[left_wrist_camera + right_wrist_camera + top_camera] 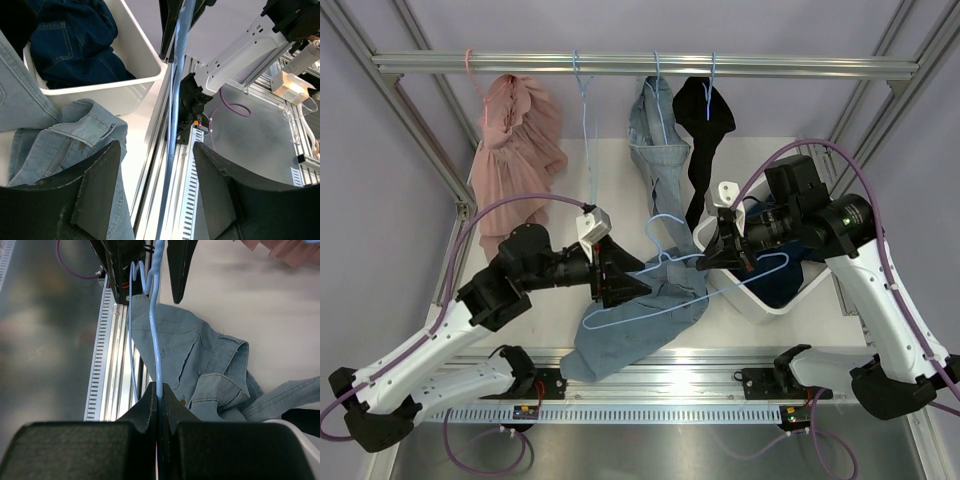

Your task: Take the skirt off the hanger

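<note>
The light blue wire hanger [620, 318] is held level above the table between both arms. My right gripper [707, 258] is shut on its wire, which shows pinched between the jaws in the right wrist view [158, 390]. My left gripper [628, 283] is open, and the hanger wire [175, 100] passes between its fingers [100, 190] without touching them. The light denim skirt [640, 320] lies crumpled on the table beneath the hanger. It also shows in the left wrist view [65, 135] and the right wrist view [200, 355]. I cannot tell whether it still hangs on the wire.
A white bin [760, 298] holding dark blue jeans [75, 45] stands under the right arm. On the rail [640, 66] hang a pink garment [515, 140], a bare blue hanger [586, 120], a denim garment [655, 140] and a black garment [705, 125].
</note>
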